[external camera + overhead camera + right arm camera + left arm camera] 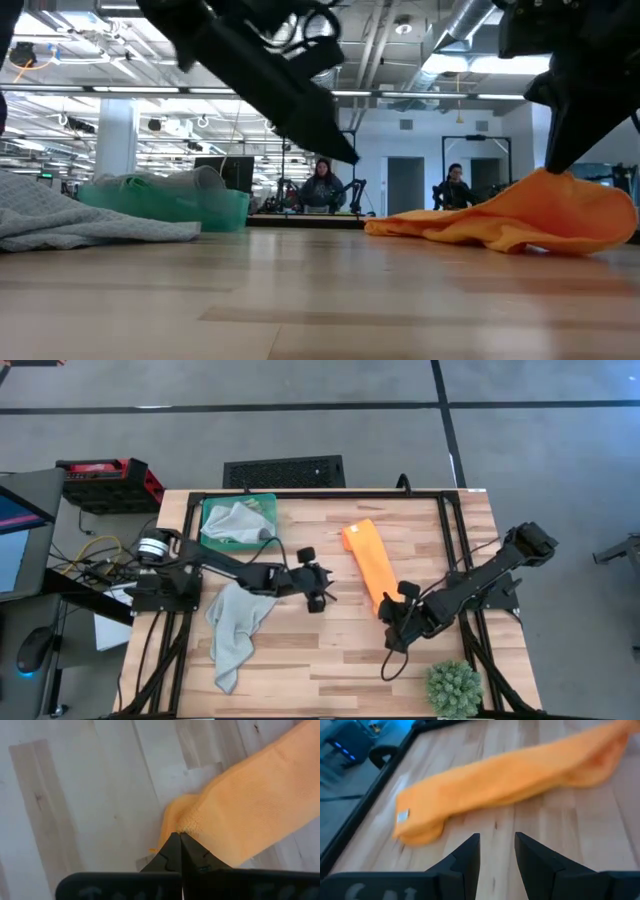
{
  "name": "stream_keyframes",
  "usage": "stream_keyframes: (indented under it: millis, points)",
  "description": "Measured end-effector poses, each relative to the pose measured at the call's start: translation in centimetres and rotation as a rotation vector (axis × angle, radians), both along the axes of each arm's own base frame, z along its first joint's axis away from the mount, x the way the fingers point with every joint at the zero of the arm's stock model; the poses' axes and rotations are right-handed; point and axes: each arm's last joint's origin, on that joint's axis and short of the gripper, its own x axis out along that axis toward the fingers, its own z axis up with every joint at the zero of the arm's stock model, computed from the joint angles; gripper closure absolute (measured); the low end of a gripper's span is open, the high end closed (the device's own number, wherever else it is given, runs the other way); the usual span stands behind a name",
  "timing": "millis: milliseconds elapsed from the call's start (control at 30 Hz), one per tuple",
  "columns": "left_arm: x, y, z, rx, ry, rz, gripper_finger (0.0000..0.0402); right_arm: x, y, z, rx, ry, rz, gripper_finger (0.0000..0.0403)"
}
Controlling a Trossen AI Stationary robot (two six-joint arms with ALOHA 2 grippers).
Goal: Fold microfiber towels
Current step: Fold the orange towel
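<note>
Reaching low, right gripper (176, 836) pinches orange towel (250, 805) (jaws closed).

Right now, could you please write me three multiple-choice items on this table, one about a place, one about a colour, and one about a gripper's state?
1. Where does the plant ball sit on the table?
A. inside the green tray
B. at the near edge, on the right arm's side
C. on the grey towel

2. What colour is the towel that the right gripper grips?
A. orange
B. pale grey
C. light green

3. How does the left gripper stand?
A. shut on the grey towel
B. shut on the tray's rim
C. open and holding nothing

Key: 1 B, the high view shows it at that corner, clear of the green tray. 2 A, the right wrist view shows the fingertips pinching the orange towel. 3 C, the left wrist view shows bare wood between the fingers, the orange towel lying apart.
</note>
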Motion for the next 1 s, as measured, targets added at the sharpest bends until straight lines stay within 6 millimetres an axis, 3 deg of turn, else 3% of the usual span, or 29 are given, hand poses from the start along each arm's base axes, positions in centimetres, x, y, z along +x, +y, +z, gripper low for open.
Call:
stream_keyframes:
  millis: [100,267,400,533,667,1000]
  points:
    - [2.0,0.0,0.2,0.021,-0.025,-0.008,0.0288,0.0,0.0,0.0,-0.002,0.003,0.000,0.0396]
    - [5.7,-1.2,-1.5,0.138,0.056,-0.098,0.0287,0.0,0.0,0.0,-0.002,0.003,0.000,0.0395]
    - [8.5,-1.7,-1.7,0.198,0.078,-0.136,0.0287,0.0,0.0,0.0,-0.001,0.003,0.000,0.0395]
    - [10.3,-1.9,-2.8,0.223,0.137,-0.172,0.0287,0.0,0.1,0.0,0.003,0.004,0.002,0.0395]
    - [11.3,-2.0,-2.8,0.255,0.165,-0.208,0.0287,0.1,0.2,0.4,0.009,-0.007,0.002,0.0395]
    - [11.3,-1.8,-3.1,0.320,0.206,-0.252,0.0287,0.7,0.5,1.7,0.027,-0.034,0.004,0.0395]
